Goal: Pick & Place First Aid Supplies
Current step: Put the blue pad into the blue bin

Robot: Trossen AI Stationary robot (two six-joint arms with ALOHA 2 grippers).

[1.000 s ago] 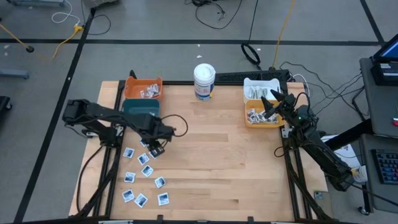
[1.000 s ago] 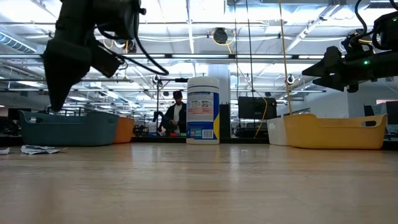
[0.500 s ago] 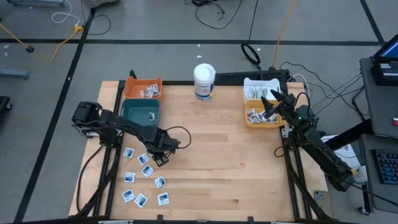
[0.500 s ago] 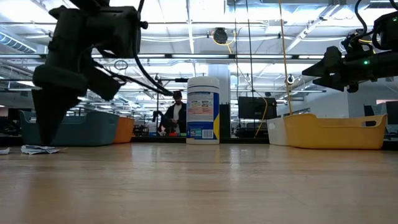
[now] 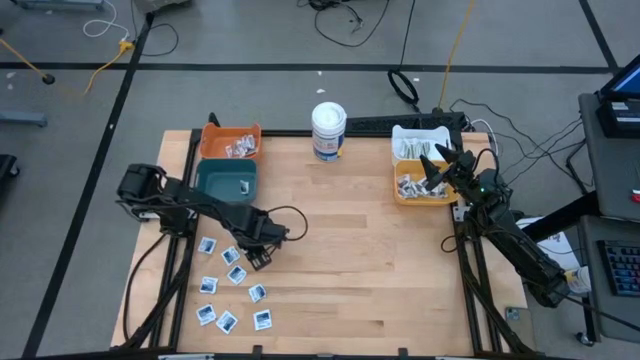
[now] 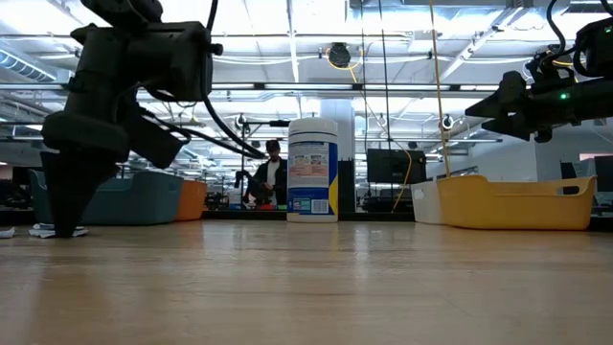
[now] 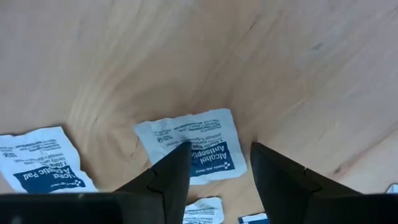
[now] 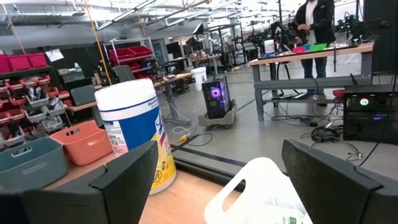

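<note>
Straddling a white-and-blue sachet [image 7: 194,145] near the counter's [image 5: 400,280] left edge, the left gripper [image 5: 254,252] is shown lowered to the wood with its jaws partly open; nothing is held yet, the packet lying flat between and just beyond the fingertips [image 7: 177,163]. More sachets [image 5: 228,290] are scattered toward the front-left corner, one [image 7: 42,163] lying just beside the target. At the rear-left corner stand a teal bin [image 5: 226,179] and an orange bin [image 5: 231,142]; a white tub [image 5: 328,130] is placed at the middle of the rear edge. The right gripper [image 5: 436,163] is held wide open and empty above the yellow bin [image 5: 425,187] at the right edge, where wrapped strips are already collected beside a white bin [image 5: 418,144].

Risk is judged as follows: a thin, flat packet offers little edge, so the fingertips may slide over it and close on nothing, or push it against the neighbouring sachet and lift both. Pressing too hard could scrape the wood.
</note>
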